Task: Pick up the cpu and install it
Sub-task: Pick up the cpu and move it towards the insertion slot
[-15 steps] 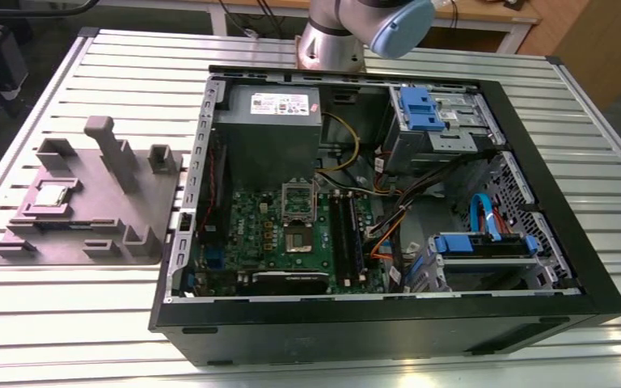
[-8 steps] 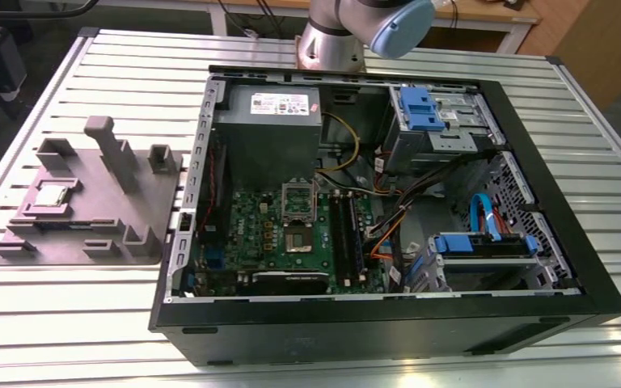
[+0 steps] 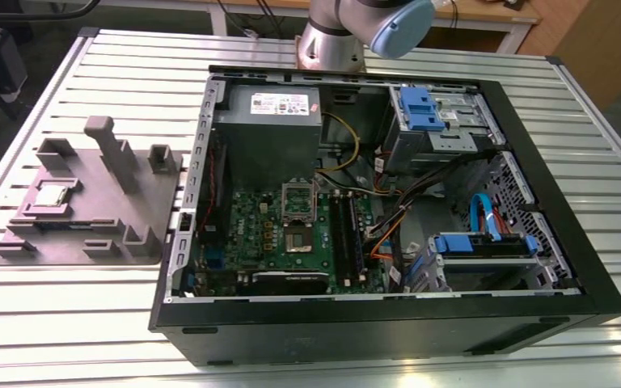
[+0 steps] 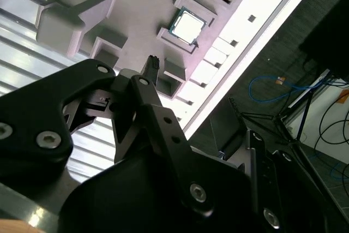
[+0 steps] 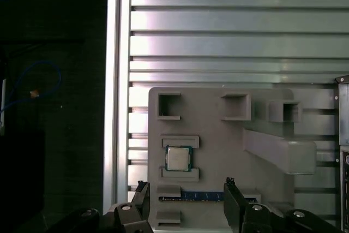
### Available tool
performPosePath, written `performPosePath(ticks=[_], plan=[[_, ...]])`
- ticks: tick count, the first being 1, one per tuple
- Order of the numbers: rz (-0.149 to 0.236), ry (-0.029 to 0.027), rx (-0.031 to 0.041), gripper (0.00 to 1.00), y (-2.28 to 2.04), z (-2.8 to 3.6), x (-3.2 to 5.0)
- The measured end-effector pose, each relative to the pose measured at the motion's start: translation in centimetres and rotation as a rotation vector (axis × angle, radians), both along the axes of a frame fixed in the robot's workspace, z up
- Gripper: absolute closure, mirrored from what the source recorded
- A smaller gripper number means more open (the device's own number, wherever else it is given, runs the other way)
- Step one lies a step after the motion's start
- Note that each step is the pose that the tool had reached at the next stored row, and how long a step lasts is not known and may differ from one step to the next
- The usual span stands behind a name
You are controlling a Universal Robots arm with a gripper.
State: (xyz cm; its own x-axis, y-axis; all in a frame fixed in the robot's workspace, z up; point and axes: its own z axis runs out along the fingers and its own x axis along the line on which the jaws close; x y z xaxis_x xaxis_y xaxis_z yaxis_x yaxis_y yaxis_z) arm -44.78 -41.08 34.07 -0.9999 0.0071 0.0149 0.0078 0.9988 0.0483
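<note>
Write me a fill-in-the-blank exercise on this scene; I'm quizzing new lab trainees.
1. The cpu lies on the grey holder, to the exterior view's ____ of the computer case.
2. The gripper is ____, gripping nothing.
3. The drive brackets inside the case are coloured ____.
Missing words: left; open; blue.

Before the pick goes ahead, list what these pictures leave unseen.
cpu: underside hidden, since it lies face-up in the grey fixture, both wrist views.
Motherboard socket: exterior view, too small to tell whether its latch is open.
Robot arm: cut off by the exterior view's top edge.
RAM stick: one end behind a jaw, first wrist view.
</note>
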Motion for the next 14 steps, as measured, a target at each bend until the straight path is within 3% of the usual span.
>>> performPosePath(ticks=[14], plan=[[0.000, -0.0001, 0.0000, 0.35, 0.00, -0.20, 0.00]])
